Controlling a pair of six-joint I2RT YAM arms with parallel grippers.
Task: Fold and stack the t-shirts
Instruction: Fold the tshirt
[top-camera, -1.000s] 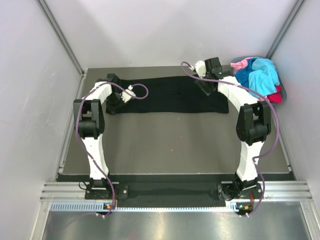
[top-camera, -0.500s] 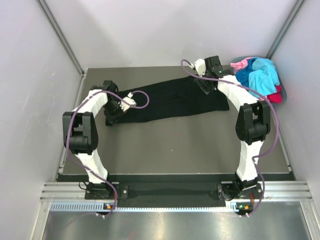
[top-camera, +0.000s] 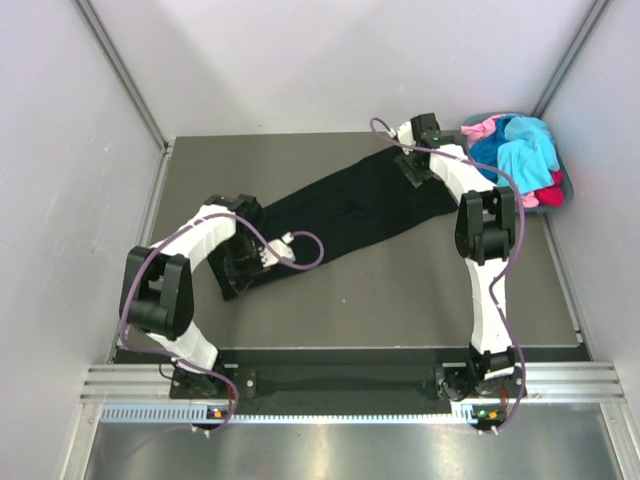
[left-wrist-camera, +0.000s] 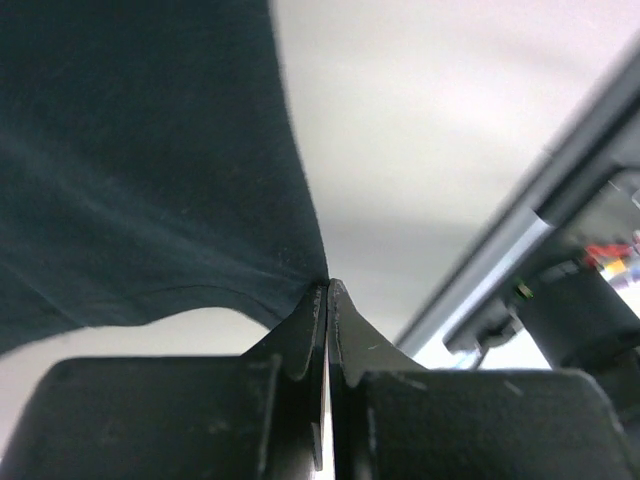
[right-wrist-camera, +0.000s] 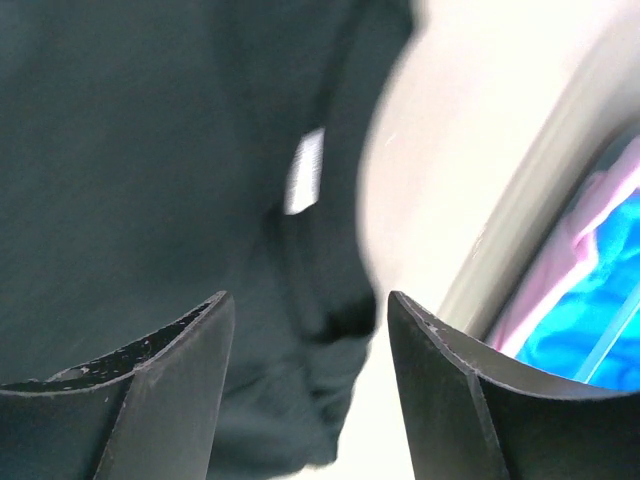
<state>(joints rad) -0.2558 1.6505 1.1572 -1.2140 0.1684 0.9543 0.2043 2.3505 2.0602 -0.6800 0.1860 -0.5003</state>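
Note:
A black t-shirt (top-camera: 345, 208) lies folded in a long strip, slanting from the back right of the table down to the left. My left gripper (top-camera: 232, 282) is shut on its lower left corner; the left wrist view shows the cloth (left-wrist-camera: 150, 160) pinched at the closed tips (left-wrist-camera: 327, 288). My right gripper (top-camera: 418, 172) is open and empty just above the shirt's far right end, where the collar with its white label (right-wrist-camera: 303, 170) shows between the fingers (right-wrist-camera: 310, 320).
A heap of blue, pink and red t-shirts (top-camera: 520, 150) lies in a bin at the back right corner, also seen at the edge of the right wrist view (right-wrist-camera: 590, 300). A metal rail (top-camera: 350, 380) runs along the near edge. Walls enclose the table.
My left gripper has pulled the shirt's left end toward me and slightly right, turning the strip from level to slanted. My right gripper has stayed at the far right end.

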